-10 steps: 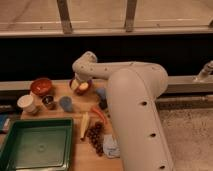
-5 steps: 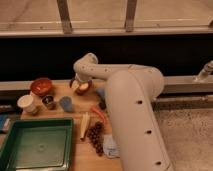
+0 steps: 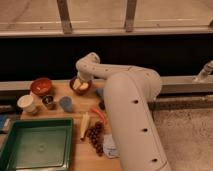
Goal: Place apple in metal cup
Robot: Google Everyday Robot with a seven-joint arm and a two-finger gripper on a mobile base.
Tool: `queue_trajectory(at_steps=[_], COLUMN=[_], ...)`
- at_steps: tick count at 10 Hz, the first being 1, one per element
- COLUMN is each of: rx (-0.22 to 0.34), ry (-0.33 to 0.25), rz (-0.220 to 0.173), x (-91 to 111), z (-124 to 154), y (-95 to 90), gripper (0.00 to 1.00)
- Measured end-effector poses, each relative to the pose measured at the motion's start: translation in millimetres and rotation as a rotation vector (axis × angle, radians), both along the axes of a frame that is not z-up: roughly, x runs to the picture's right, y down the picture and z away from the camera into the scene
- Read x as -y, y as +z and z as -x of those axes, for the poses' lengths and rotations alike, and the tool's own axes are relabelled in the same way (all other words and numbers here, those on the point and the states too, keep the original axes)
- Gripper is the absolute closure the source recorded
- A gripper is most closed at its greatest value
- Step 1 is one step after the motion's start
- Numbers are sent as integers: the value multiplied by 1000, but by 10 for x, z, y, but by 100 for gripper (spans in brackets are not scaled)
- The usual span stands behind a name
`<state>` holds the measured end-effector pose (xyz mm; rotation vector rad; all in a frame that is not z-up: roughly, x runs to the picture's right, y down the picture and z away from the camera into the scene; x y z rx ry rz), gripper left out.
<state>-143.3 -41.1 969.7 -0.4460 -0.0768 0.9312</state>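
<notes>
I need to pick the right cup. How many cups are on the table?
3, in a row at the left: white cup, metal cup, grey-blue cup. The claw hangs over the bowl behind them; the arm may hide more.

Pincer [image 3: 81, 85] at apple [image 3: 83, 86]; metal cup [image 3: 48, 101] apart, beside blue cup [image 3: 65, 103].

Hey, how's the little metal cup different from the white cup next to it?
The metal cup is dark and shiny; the white cup is pale. The metal cup is smaller; the white cup is wider and taller. Both stand upright, mouths up, side by side. The gripper is at the dark bowl behind them, touching neither.
</notes>
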Motion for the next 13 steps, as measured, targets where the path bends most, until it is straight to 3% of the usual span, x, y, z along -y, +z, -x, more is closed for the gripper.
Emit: queue_trajectory(at_steps=[4, 8, 13], rx=[11, 30, 50], ry=[2, -7, -59], rz=[5, 9, -32], x=[-23, -122, -35], z=[-12, 70, 283], y=[85, 24, -108], gripper=[20, 20, 20])
